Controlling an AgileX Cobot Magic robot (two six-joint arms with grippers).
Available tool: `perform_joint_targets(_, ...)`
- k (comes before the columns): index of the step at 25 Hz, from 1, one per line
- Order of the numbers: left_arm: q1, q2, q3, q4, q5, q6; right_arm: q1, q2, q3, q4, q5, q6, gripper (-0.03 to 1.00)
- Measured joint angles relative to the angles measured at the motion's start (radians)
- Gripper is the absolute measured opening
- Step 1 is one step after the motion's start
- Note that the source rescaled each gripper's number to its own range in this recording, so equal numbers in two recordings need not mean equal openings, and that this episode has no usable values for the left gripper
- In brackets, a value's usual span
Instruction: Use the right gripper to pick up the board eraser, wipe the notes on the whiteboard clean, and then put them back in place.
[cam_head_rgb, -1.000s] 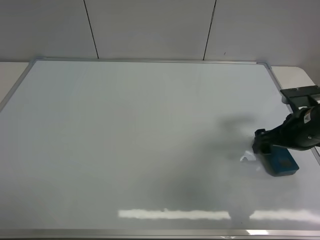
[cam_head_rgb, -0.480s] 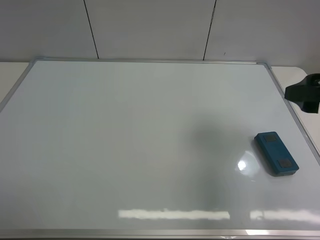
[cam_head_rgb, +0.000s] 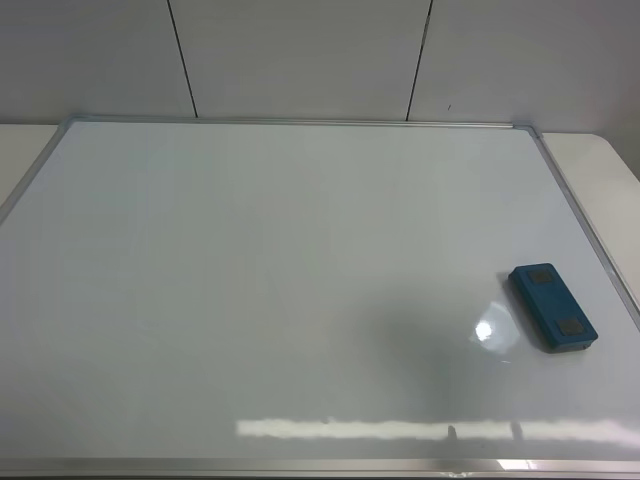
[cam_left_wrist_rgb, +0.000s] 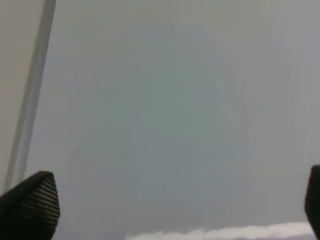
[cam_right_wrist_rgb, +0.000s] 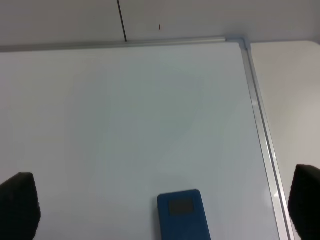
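Evidently the task is judged all but done: no notes are seen on the whiteboard (cam_head_rgb: 300, 290), the board eraser (cam_head_rgb: 553, 306) lies released at the frame's lower right, and the right gripper (cam_right_wrist_rgb: 162, 212) is spread wide, empty.

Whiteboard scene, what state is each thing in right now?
Whiteboard: lying flat, wiped clean, no notes visible.
Eraser: lying flat on the whiteboard near its right edge, not held.
Right gripper: open, empty, above the eraser.
Left gripper: open, empty.
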Motion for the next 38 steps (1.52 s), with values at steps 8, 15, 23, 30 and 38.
perform_joint_targets(8, 0.0, 0.0, 0.0, 0.0, 0.0, 0.0, 0.0, -0.099, -0.007, 0.034, 0.155, 0.001, 1.0)
perform_joint_targets(15, 0.0, 0.0, 0.0, 0.0, 0.0, 0.0, 0.0, -0.21, -0.016, 0.037, 0.233, 0.0, 1.0)
perform_joint_targets(23, 0.0, 0.0, 0.0, 0.0, 0.0, 0.0, 0.0, -0.233, -0.018, -0.06, 0.332, -0.002, 1.0)
perform_joint_targets(30, 0.0, 0.0, 0.0, 0.0, 0.0, 0.0, -0.035, -0.233, -0.018, -0.079, 0.343, -0.001, 1.0)
perform_joint_targets(38, 0.0, 0.0, 0.0, 0.0, 0.0, 0.0, -0.063, -0.233, -0.01, -0.056, 0.327, 0.0, 1.0)
